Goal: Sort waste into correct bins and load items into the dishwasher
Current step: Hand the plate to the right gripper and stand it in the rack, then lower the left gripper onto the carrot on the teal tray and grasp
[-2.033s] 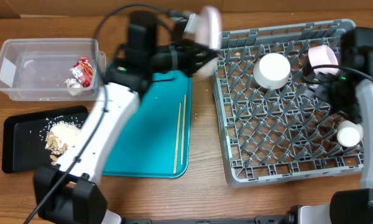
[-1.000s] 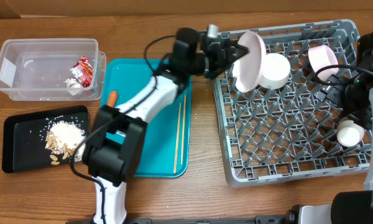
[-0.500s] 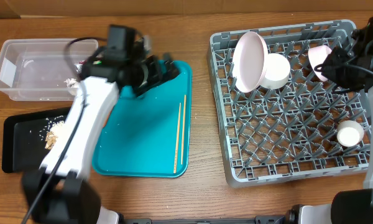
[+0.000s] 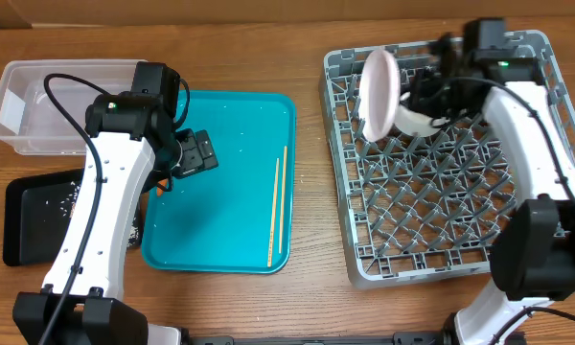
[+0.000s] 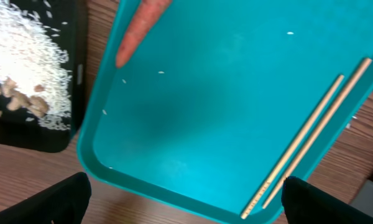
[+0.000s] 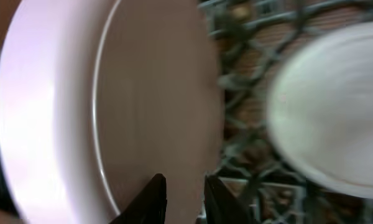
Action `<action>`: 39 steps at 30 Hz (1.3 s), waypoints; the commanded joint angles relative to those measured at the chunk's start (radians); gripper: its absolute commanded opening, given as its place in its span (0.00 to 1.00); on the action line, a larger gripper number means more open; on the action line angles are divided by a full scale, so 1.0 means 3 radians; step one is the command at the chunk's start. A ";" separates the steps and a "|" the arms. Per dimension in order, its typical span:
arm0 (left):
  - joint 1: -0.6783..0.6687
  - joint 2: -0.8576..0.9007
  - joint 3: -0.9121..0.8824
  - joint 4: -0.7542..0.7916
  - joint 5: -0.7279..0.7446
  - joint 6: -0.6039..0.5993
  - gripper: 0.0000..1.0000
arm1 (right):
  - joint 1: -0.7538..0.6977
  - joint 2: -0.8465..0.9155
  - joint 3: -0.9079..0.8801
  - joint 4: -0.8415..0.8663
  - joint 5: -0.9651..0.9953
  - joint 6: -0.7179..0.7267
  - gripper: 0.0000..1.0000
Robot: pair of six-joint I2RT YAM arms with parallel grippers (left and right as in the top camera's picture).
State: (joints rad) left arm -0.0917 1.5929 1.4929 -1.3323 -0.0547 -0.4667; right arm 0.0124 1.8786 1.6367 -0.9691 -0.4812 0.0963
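A pale pink plate (image 4: pixel 376 91) stands on edge at the back left of the grey dish rack (image 4: pixel 441 220), with a white bowl (image 4: pixel 417 122) just right of it. My right gripper (image 4: pixel 420 94) reaches across the rack to that plate. In the right wrist view the plate (image 6: pixel 112 93) fills the left, and my right gripper (image 6: pixel 183 186) has its fingers drawn close on its right rim. My left gripper (image 4: pixel 199 153) hangs wide open over the teal tray's left part. Below my left gripper (image 5: pixel 186 186) lies an orange carrot (image 5: pixel 143 28).
The teal tray (image 4: pixel 240 240) holds the chopsticks (image 4: pixel 278 206) near its right side. The clear tub (image 4: pixel 38 115) sits back left, the black tray (image 4: pixel 24 230) in front of it, with rice (image 5: pixel 31 68) and nut bits. My left arm covers part of both bins.
My right arm swung from the rack's right side to the pink plate and its jaws closed. My left arm shifted from the tub's edge to over the tray and its jaws opened.
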 commanded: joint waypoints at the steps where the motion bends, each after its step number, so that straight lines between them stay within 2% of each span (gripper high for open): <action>1: 0.0006 0.0013 0.0000 -0.0018 -0.0233 0.0078 1.00 | 0.0042 -0.0074 0.0024 -0.0058 -0.0239 -0.0338 0.24; 9: 0.0006 0.0013 0.0000 -0.0031 -0.0591 0.0088 1.00 | -0.0071 -0.0209 0.0069 -0.0286 -0.0202 -0.0350 0.30; 12: 0.0006 0.0013 0.0000 -0.0036 -0.0706 0.0088 1.00 | -0.0043 -0.0320 0.0188 -0.0459 -0.0683 -0.0785 0.35; 16: 0.0006 0.0013 0.0000 -0.0033 -0.0707 0.0089 1.00 | -0.0027 -0.0357 0.0219 -0.0636 -0.0589 -0.0783 0.38; 18: 0.0006 0.0013 0.0000 -0.0032 -0.0727 0.0089 1.00 | -0.0027 -0.0376 0.0219 -0.0713 -0.0398 -0.0778 0.41; 20: 0.0006 0.0013 0.0000 -0.0032 -0.0727 0.0089 1.00 | -0.0057 -0.0449 0.0223 -0.0703 0.0415 -0.0362 0.45; 23: 0.0006 0.0013 0.0000 -0.0031 -0.0727 0.0089 1.00 | -0.0135 -0.0554 0.0223 -0.0589 0.1550 0.0384 0.45; 26: 0.0006 0.0013 0.0000 -0.0031 -0.0726 0.0086 1.00 | -0.0203 -0.0548 0.0221 -0.0379 0.1736 0.0479 0.40; 30: 0.0006 0.0013 0.0000 -0.0032 -0.0724 0.0086 1.00 | -0.0201 -0.0337 0.0220 -0.0144 0.1553 0.0467 0.35; 32: 0.0005 0.0013 0.0000 -0.0033 -0.0713 0.0086 1.00 | -0.0164 -0.0139 0.0220 -0.0025 0.1134 0.0462 0.35; 34: 0.0006 0.0013 0.0000 -0.0034 -0.0713 0.0086 1.00 | -0.0113 -0.0010 0.0220 0.0121 0.0554 0.0257 0.35; 35: 0.0005 0.0013 0.0000 -0.0034 -0.0713 0.0086 1.00 | -0.0086 0.0023 0.0220 0.0177 0.0217 0.0085 0.35; 37: 0.0006 0.0013 0.0000 -0.0046 -0.0715 0.0086 1.00 | 0.0003 0.0057 0.0220 0.0109 -0.0858 -0.0730 0.35; 39: 0.0005 0.0013 0.0000 -0.0047 -0.0713 0.0086 1.00 | 0.0057 0.0057 0.0220 -0.0065 -0.0991 -0.0950 0.35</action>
State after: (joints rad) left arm -0.0917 1.5932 1.4929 -1.3441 -0.2516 -0.4595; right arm 0.0055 1.9106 1.6821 -0.9634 -0.5400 -0.0120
